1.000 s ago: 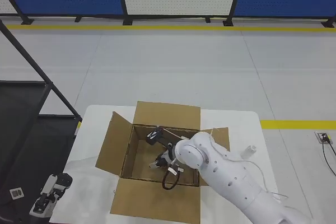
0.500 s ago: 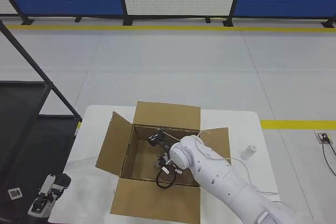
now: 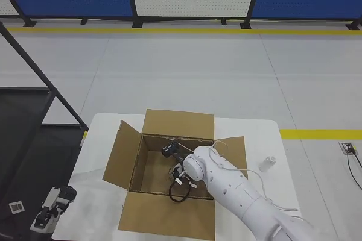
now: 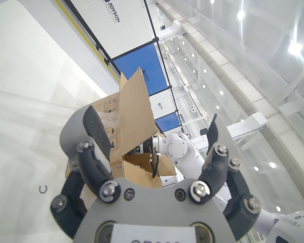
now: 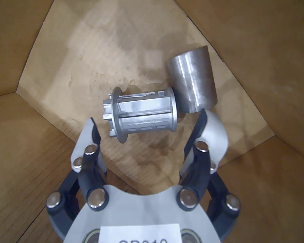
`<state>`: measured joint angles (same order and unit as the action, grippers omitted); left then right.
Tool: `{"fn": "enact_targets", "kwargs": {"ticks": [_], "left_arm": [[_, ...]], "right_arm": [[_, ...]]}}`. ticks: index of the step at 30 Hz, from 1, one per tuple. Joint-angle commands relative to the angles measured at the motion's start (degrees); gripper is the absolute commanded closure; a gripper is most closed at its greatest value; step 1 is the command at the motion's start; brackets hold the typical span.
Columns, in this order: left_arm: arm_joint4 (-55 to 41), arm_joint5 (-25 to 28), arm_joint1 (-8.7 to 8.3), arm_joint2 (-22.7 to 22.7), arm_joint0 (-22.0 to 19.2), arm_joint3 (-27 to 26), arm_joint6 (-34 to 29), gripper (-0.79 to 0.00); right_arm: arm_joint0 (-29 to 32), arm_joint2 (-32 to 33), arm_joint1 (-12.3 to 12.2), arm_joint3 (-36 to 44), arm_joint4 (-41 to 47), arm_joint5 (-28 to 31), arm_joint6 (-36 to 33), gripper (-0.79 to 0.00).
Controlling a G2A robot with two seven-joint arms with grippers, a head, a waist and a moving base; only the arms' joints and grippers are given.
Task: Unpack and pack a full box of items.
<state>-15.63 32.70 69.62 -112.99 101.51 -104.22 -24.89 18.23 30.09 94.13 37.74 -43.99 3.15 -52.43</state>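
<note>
The box [image 3: 146, 175] sits open on the bench [image 3: 96, 150], with a flanged hub [image 5: 141, 113] touching a steel cylinder [image 5: 192, 82] on its floor. The right gripper [image 5: 148, 118] hangs over the hub, fingers spread. Closing could clip the cylinder or roll the hub away. The left gripper [image 4: 151, 117] is spread and empty.

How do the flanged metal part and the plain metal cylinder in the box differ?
The flanged part is ribbed, with a wide collar; the cylinder is smooth. The flanged part is matte pale grey, the cylinder darker and shinier. Both are metal and sit close together on the box floor.
</note>
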Motion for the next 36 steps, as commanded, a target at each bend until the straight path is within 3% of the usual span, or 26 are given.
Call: {"fn": "enact_targets", "kwargs": {"ticks": [1,9,14,23,29,36], "left_arm": [[0.1,0.0,0.00,0.1,-0.1,0.0,0.0,-0.785],[0.5,-0.3,0.03,0.4,-0.3,-0.1,0.4,-0.785],[0.9,-0.4,0.05,0.6,-0.5,0.0,0.7,-0.785],[1.6,-1.0,0.07,1.3,-1.2,0.1,1.1,-0.785],[2.4,-1.4,0.06,2.1,-1.8,-0.1,1.1,-0.785],[3.6,-2.1,0.03,3.8,-2.8,-1.0,0.3,-0.785]], "right_arm": [[-0.1,0.2,0.3,-0.7,0.0,0.3,0.3,-0.271],[-0.5,1.0,0.8,-1.9,-0.7,1.1,0.8,-0.265],[-0.5,1.9,0.8,-1.7,-1.1,1.8,1.2,0.000],[1.4,5.9,-1.7,5.3,-1.2,9.4,1.5,0.000],[7.6,12.1,-6.0,21.4,-6.2,9.0,0.6,0.000],[25.1,26.4,-12.6,54.7,-20.5,1.3,-5.2,0.000]]}}
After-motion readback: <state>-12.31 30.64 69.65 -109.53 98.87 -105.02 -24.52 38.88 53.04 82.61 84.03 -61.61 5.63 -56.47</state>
